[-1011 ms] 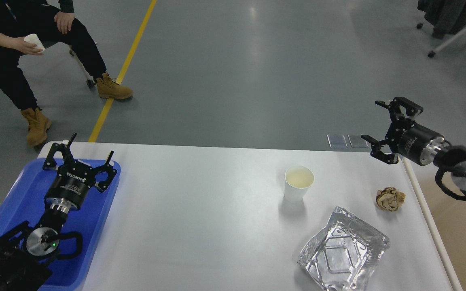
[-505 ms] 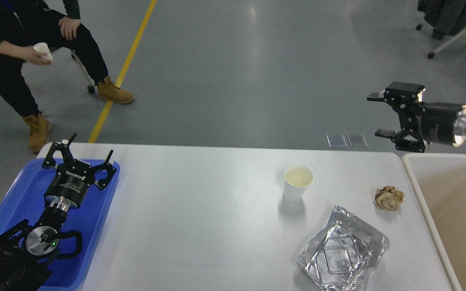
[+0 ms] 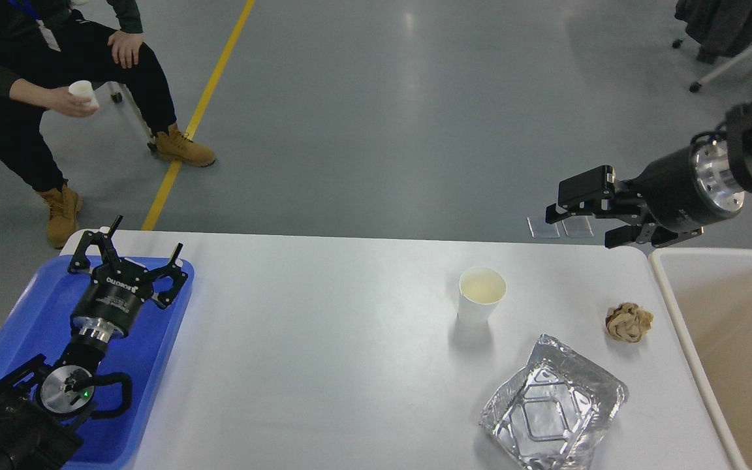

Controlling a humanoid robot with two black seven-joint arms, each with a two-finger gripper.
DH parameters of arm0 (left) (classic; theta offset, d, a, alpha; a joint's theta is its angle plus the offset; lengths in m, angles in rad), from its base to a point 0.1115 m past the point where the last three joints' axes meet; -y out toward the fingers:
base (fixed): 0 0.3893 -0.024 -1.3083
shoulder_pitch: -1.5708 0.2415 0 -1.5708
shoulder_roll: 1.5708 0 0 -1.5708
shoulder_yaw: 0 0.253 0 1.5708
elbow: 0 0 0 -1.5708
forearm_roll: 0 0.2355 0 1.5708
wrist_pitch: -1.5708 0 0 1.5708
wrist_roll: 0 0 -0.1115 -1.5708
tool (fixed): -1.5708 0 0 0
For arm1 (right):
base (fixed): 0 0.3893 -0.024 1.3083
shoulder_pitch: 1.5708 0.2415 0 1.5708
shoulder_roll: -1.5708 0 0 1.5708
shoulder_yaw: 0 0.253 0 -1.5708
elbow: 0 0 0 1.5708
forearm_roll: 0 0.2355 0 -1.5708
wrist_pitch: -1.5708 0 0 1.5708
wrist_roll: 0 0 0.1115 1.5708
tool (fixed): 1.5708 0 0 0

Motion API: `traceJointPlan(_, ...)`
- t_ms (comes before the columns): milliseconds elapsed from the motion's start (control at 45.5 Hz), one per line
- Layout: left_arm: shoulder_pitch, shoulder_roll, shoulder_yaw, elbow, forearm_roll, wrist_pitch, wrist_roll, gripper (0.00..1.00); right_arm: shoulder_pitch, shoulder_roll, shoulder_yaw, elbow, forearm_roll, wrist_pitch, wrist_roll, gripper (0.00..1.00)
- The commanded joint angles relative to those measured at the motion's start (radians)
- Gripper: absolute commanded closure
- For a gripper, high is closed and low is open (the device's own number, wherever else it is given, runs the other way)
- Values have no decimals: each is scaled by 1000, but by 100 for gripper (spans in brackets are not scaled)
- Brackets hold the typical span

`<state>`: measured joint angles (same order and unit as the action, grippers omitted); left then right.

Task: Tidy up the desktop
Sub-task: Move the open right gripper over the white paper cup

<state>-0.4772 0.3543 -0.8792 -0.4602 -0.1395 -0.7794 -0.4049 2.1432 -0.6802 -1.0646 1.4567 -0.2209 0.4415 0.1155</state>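
Note:
The white desktop (image 3: 324, 339) holds a white paper cup (image 3: 482, 297) with pale liquid, a crumpled brown paper ball (image 3: 628, 322) and a crinkled foil tray (image 3: 553, 411), all on its right half. My left gripper (image 3: 128, 251) is open and empty above the blue tray (image 3: 17, 326) at the left end. My right gripper (image 3: 581, 219) is open and empty. It hangs above the desktop's far right corner, pointing left, beyond the cup and the paper ball and apart from both.
A cream-coloured bin (image 3: 735, 339) stands against the desktop's right edge. A seated person (image 3: 36, 72) holding a small cup is on the floor side at the far left. A yellow floor line (image 3: 200, 111) and wheeled chairs (image 3: 728, 39) lie beyond the table.
My right arm has swung up, and its gripper has moved left and up, now pointing left over the far right corner. The person has shifted the cup hand. The left arm has not moved.

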Motion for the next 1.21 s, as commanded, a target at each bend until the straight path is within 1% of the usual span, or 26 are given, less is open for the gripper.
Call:
traceJointPlan(0, 0, 0, 0, 0, 0, 0, 0, 1, 164, 227, -130, 25, -64, 48, 16, 0)
traceJointPlan(132, 0, -1, 0, 0, 0, 0, 0, 1, 193, 355, -129, 17, -124, 74, 16, 0)
traceJointPlan(242, -1, -1, -1, 0, 0, 0, 0, 1, 202, 404, -129, -9, -141, 78, 18, 0)
traceJointPlan(396, -1, -1, -3, 0, 0, 0, 0, 1, 204, 467, -127, -48, -175, 123, 18, 0)
traceJointPlan(484, -1, -1, -3, 0, 0, 0, 0, 1, 204, 478, -100, -53, -213, 170, 19, 0)
traceJointPlan(593, 0, -1, -3, 0, 0, 0, 0, 1, 204, 482, -72, -70, -222, 259, 19, 0)
traceJointPlan(813, 0, -1, -3, 0, 0, 0, 0, 1, 136, 501, -72, -160, -212, 344, 24, 0)
traceJointPlan(923, 0, -1, -3, 0, 0, 0, 0, 1, 116, 489, -72, -171, -207, 344, 29, 0)
traceJointPlan(989, 0, -1, -3, 0, 0, 0, 0, 1, 115, 475, -72, -171, -207, 344, 45, 0)
traceJointPlan(1011, 0, -1, -3, 0, 0, 0, 0, 1, 115, 463, -72, -171, -206, 344, 58, 0)
traceJointPlan(1055, 0, -1, -3, 0, 0, 0, 0, 1, 113, 456, -72, -171, -204, 344, 64, 0)
traceJointPlan(1187, 0, -1, -3, 0, 0, 2, 0, 1, 92, 441, -81, -179, -112, 344, 70, 0)
